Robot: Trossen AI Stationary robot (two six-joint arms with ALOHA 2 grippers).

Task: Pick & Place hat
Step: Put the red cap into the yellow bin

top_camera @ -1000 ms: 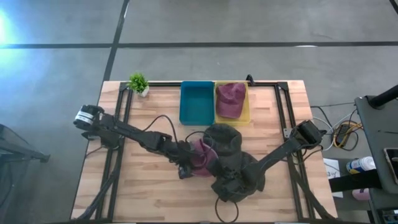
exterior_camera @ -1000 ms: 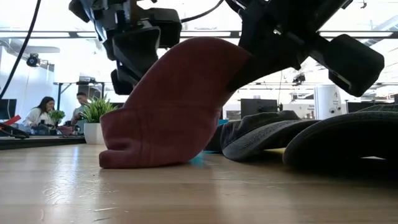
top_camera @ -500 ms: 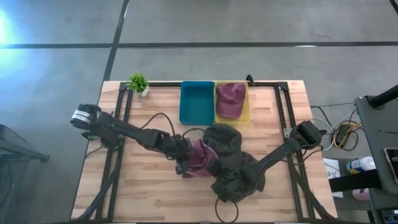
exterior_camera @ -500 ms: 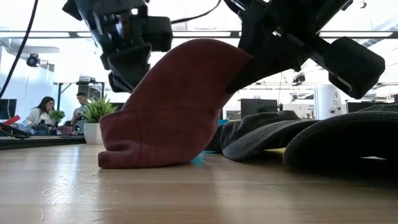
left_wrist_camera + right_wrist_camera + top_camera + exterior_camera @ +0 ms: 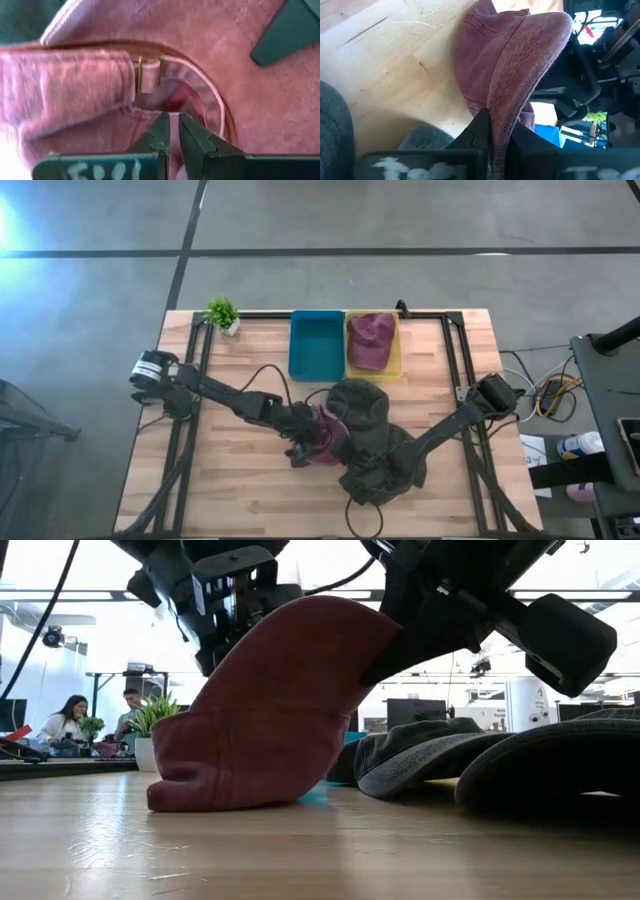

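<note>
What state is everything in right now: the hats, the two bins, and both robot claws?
Maroon cap: pinched by the right gripper, one end resting on the table.
Left gripper: jaws shut and empty, at the cap's back.
Right gripper: jaws shut on the cap's brim.
Dark hats: piled on the table.
Blue bin: empty.
Yellow bin: holds another maroon hat.

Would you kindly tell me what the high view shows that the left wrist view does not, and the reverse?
Only the high view shows the blue bin, the yellow bin holding a second maroon hat, the small plant and the dark hats. Only the left wrist view shows the strap buckle and the left end effector's shut fingertips near the fabric. Both show the maroon hat being held.
</note>
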